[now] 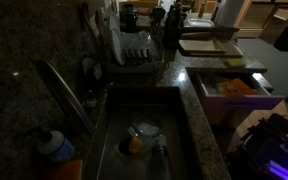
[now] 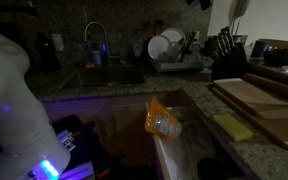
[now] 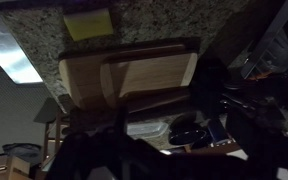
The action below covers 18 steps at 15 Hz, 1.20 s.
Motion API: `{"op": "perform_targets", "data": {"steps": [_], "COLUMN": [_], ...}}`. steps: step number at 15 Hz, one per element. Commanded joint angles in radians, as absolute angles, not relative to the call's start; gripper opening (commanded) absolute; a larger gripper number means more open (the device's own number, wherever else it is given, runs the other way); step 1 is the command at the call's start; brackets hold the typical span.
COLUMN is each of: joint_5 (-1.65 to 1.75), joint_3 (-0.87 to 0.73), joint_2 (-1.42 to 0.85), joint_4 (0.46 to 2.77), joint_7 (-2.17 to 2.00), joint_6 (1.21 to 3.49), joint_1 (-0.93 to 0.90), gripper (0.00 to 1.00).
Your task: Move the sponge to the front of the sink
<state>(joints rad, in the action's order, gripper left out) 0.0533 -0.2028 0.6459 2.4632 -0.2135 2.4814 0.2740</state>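
Observation:
The sponge (image 2: 232,126) is a small pale-yellow block lying on the speckled granite counter, beside the wooden cutting boards (image 2: 259,95). In the wrist view the sponge (image 3: 87,20) sits at the top edge, above the boards (image 3: 129,75). The sink (image 1: 179,120) is a deep dark basin with a curved faucet (image 1: 64,90); it also shows in an exterior view (image 2: 104,75), far from the sponge. My gripper (image 3: 134,160) is only a dark mass low in the wrist view, well away from the sponge; its jaws cannot be made out.
A round dish (image 1: 144,129) and a yellow-orange object (image 1: 134,144) lie in the basin. A dish rack (image 2: 189,63) and knife block (image 2: 227,55) stand on the counter. An open white drawer holds an orange item (image 2: 162,120). The white arm (image 2: 9,90) fills one side.

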Motion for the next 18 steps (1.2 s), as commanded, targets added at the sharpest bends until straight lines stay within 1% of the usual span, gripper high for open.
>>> {"op": "perform_targets", "data": {"steps": [1,4,6,8,9,12,13,14,18], "joint_5": [0.036,0.059,0.094,0.169,0.121,0.132,0.114,0.117,0.045], "joint_3": [-0.233,-0.255,-0.236,-0.204,-0.254,-0.25,-0.244,-0.245,-0.306], "joint_2": [0.427,0.273,0.216,0.206,0.223,0.208,0.179,0.122,-0.055], "joint_4": [2.33,2.279,2.26,2.268,2.286,2.285,2.236,2.182,2.027], "joint_7": [-0.264,-0.343,-0.458,-0.623,-0.502,-0.53,-0.595,-0.66,-0.771], "joint_6": [2.468,2.523,2.509,2.443,2.498,2.502,2.42,2.386,2.326], "joint_1": [0.348,0.419,0.456,0.468,0.435,0.429,0.434,0.442,0.429], "gripper": [1.0,1.0,1.0,1.0,1.0,1.0,1.0,1.0,1.0]}}
